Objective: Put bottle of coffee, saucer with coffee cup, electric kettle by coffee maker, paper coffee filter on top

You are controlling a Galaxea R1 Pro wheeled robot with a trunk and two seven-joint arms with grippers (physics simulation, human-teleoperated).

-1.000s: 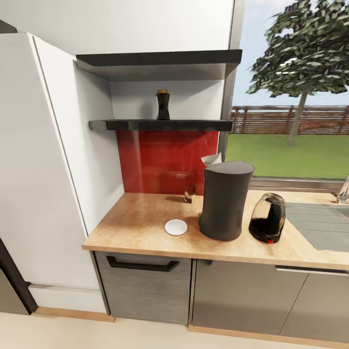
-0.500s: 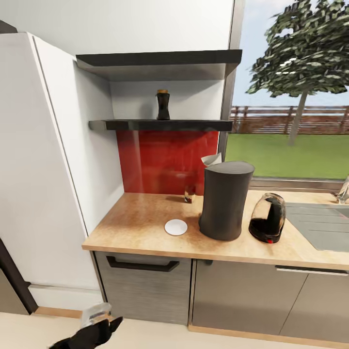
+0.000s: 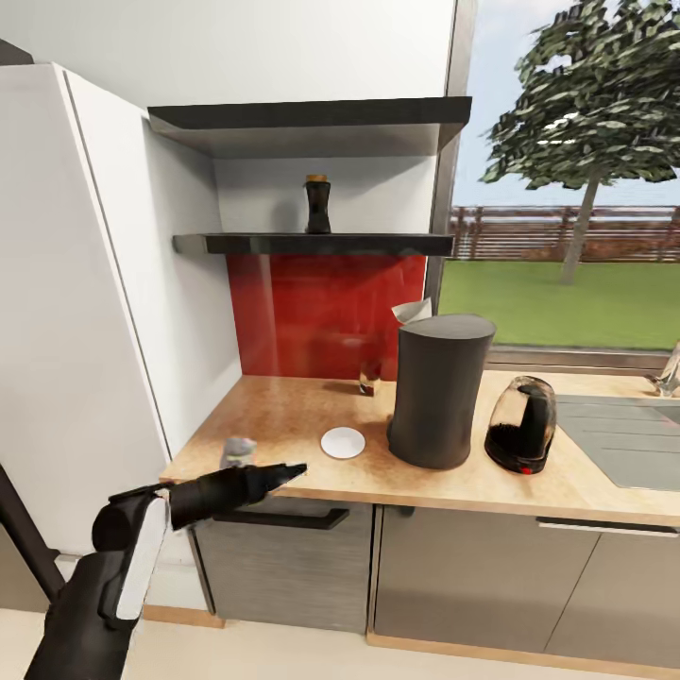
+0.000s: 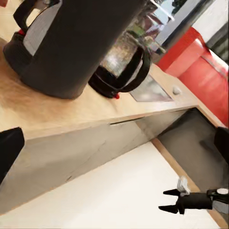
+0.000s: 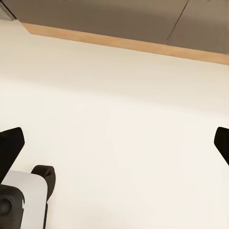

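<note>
The dark bottle of coffee (image 3: 318,205) stands on the lower wall shelf (image 3: 283,245). On the wooden countertop (image 3: 274,425) are the tall dark cylindrical coffee maker (image 3: 439,392) (image 4: 71,43), a white paper filter (image 3: 413,310) peeking out behind its top, the glass electric kettle (image 3: 520,425) (image 4: 125,71) to its right, the white saucer (image 3: 343,442) to its left, and a small glassy cup (image 3: 368,378) by the red backsplash. My left gripper (image 3: 286,471) is open, level with the counter's front edge, left of the saucer, with nothing in it. My right gripper (image 4: 163,201) is open, low over the floor.
A tall white cabinet (image 3: 85,312) closes off the counter's left end. A steel sink (image 3: 623,434) lies at the right. Drawer fronts with a black handle (image 3: 279,518) sit below the counter. The floor (image 5: 119,109) is pale, with a wooden plinth (image 5: 119,44) along the cabinets.
My left arm has risen from below the picture's bottom edge up to the counter's front edge. The things on the counter and shelf have not moved.
</note>
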